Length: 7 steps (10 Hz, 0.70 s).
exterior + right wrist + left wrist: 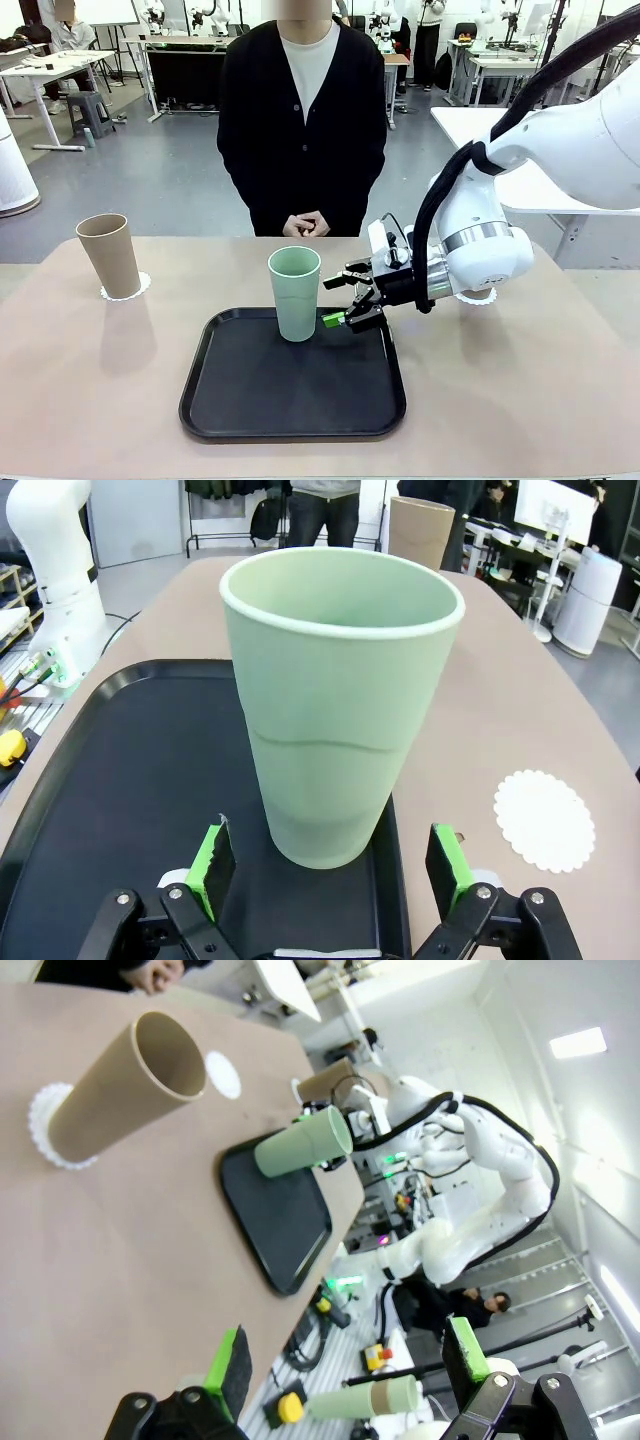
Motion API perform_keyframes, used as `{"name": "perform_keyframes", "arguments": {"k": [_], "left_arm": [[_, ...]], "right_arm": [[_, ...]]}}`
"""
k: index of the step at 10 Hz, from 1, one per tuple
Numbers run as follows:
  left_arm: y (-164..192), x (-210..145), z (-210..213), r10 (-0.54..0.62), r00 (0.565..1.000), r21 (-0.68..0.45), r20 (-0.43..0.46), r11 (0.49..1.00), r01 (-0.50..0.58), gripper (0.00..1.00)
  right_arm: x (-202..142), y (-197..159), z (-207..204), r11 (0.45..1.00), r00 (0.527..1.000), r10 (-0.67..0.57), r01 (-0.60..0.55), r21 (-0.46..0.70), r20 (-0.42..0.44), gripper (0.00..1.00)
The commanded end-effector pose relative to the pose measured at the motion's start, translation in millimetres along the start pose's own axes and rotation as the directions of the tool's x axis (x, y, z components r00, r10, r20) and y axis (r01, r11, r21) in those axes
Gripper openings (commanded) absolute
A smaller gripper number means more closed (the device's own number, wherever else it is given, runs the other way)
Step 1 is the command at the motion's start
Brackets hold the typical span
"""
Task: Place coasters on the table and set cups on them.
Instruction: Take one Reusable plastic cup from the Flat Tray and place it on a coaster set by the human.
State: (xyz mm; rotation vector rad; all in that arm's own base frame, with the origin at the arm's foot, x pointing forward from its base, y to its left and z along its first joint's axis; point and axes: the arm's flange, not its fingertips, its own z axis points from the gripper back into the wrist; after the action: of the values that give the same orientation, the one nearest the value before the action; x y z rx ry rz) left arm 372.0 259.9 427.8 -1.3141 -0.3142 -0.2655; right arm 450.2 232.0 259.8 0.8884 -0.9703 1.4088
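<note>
- At tray's right edge, right gripper (350, 298) spread apart, level with mint cup (295, 292), not yet touching.
- Mint cup upright on black tray (290, 420), off any coaster.
- Beyond: 1 tan cup (109, 255) seated on coaster (126, 290), far left of bench (80, 400).
- Bare coaster (543, 819) waiting beside tray.
- Left gripper (345, 1360) spread apart, empty.

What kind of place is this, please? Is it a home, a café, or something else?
Most likely a robotics lab, not a home or café. Behind the person stand rows of white work tables on a grey floor, and a white robot arm reaches toward the mint cup on a black tray.
</note>
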Motion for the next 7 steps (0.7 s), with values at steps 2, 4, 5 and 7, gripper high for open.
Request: {"name": "perform_keyframes", "arguments": {"k": [2, 4, 5, 7], "left_arm": [[-1, 0, 1, -0.002, 1.000, 0.003, 0.002, 1.000, 0.002, 1.00], [-1, 0, 1, -0.002, 1.000, 0.003, 0.002, 1.000, 0.002, 1.00], [-1, 0, 1, -0.002, 1.000, 0.003, 0.002, 1.000, 0.002, 1.00], [-1, 0, 1, -0.002, 1.000, 0.003, 0.002, 1.000, 0.002, 1.00]], "right_arm": [[-2, -4, -9, 0.999, 0.999, 0.026, -0.025, -0.047, 0.035, 1.00], [-5, -7, -12, 0.999, 0.999, 0.000, 0.002, -0.053, 0.043, 1.00], [-4, -7, -16, 0.999, 0.999, -0.013, 0.015, -0.045, 0.047, 1.00], [-5, -7, -22, 0.999, 0.999, -0.027, 0.028, -0.036, 0.044, 1.00]]}}
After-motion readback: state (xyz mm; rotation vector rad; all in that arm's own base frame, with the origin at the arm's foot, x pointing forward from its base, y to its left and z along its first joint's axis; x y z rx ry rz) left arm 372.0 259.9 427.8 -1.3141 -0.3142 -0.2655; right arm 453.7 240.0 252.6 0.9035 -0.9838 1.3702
